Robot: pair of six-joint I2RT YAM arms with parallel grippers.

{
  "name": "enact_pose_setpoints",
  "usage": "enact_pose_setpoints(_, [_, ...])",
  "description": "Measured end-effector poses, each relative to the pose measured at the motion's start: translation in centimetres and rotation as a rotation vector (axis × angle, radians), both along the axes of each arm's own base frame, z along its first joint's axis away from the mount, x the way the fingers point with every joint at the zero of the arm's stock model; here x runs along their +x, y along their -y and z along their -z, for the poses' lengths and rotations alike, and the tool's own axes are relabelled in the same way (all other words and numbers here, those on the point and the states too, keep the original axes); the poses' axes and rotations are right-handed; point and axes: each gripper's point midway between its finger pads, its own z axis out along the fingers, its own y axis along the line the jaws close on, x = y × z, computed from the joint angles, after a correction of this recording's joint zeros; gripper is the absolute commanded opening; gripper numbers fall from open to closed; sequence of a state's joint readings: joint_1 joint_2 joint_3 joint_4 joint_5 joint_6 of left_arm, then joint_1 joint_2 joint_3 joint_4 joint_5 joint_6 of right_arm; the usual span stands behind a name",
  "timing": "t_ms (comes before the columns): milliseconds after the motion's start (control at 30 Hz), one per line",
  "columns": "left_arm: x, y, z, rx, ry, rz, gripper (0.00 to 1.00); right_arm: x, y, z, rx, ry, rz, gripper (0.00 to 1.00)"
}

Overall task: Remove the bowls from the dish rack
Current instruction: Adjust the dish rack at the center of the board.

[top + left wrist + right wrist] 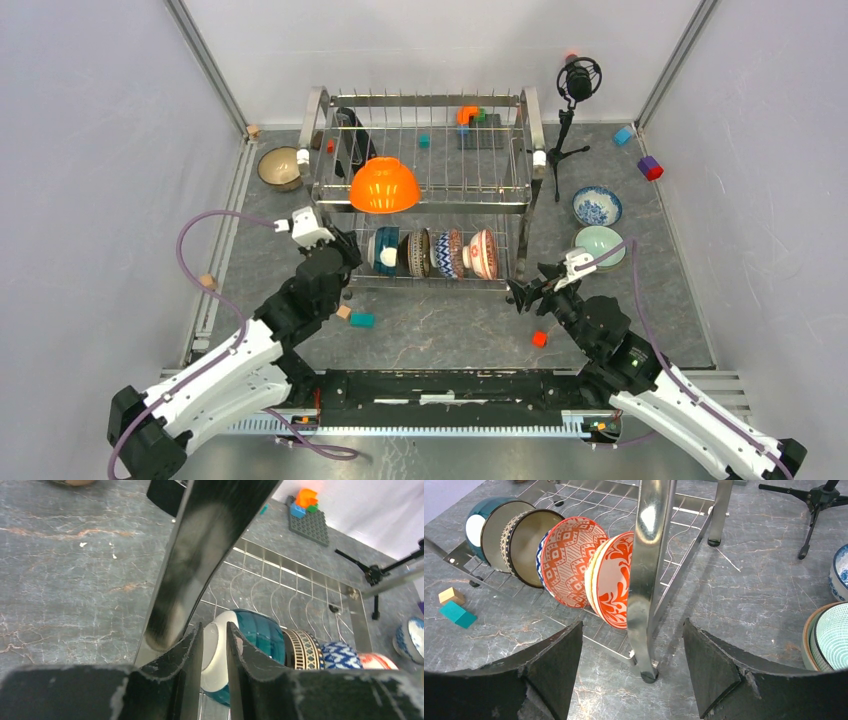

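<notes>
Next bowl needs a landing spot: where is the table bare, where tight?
Bare: the strip of table in front of the dish rack, between the teal block and red block; also left of the rack, below the brown bowl, crossed by a purple cable. Crowded: right of the rack, around the blue-and-white bowl, pale green bowl and right gripper.

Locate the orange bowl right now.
In the top external view, the orange bowl sits upside down on the dish rack's upper tier, left of centre, above the teal bowl.

Bright, even light leaves soft shadows, and the shiny steel wire dish rack (200,545) glares, blurred close up.
</notes>
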State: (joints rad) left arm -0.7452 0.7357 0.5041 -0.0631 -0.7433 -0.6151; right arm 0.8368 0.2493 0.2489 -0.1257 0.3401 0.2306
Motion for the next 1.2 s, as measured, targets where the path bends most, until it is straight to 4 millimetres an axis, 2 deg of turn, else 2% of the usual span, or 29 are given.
enact_pose_setpoints(133, [1.3,-0.5,-0.1,-0.002,-0.012,-0.048,0.34,-0.1,0.0,0.0,0.002,0.001,-0.002,0.78])
enact_pose_setpoints(200, [1.5,-0.5,0.0,0.008,-0.029,-0.043,0.41,-0.1,0.0,0.1,-0.001,-0.001,-0.004,0.78])
enact_pose_setpoints(267, [1.0,-0.3,0.0,0.008,-0.046,-0.015,0.52,-0.2,0.1,0.1,-0.004,-0.003,-0.004,0.78])
enact_pose_setpoints(367, [-0.5,-0.3,-0.7,-0.023,-0.052,0.041,0.67,-0.3,0.2,0.0,-0.001,0.003,-0.005,0.78])
enact_pose_setpoints(533, [-3.7,-0.4,-3.8,-0.143,-0.006,0.14,0.87,-0.3,0.3,-0.4,0.009,0.012,-0.004,0.78])
enact_pose_setpoints(700, [-7.0,0.2,-7.9,-0.319,0.102,0.279,0.95,-0.3,0.3,-0.4,0.01,0.013,-0.004,0.78])
enact_pose_setpoints(733, [-7.3,0.5,-8.4,-0.348,0.115,0.301,0.99,-0.3,0.2,-0.4,0.01,0.013,-0.004,0.78])
enact_pose_setpoints(933, [-8.9,3.6,-12.7,-0.579,0.19,0.477,1.0,-0.2,0.1,-0.4,0.011,0.015,-0.004,0.78])
enact_pose_setpoints(1133, [-9.4,6.5,-15.7,-0.769,0.204,0.606,1.0,-0.2,0.2,-0.5,0.012,0.015,-0.003,0.78])
enact_pose_setpoints(1200, [-9.6,6.8,-16.6,-0.82,0.223,0.635,1.0,-0.2,0.2,-0.5,0.012,0.015,-0.003,0.78])
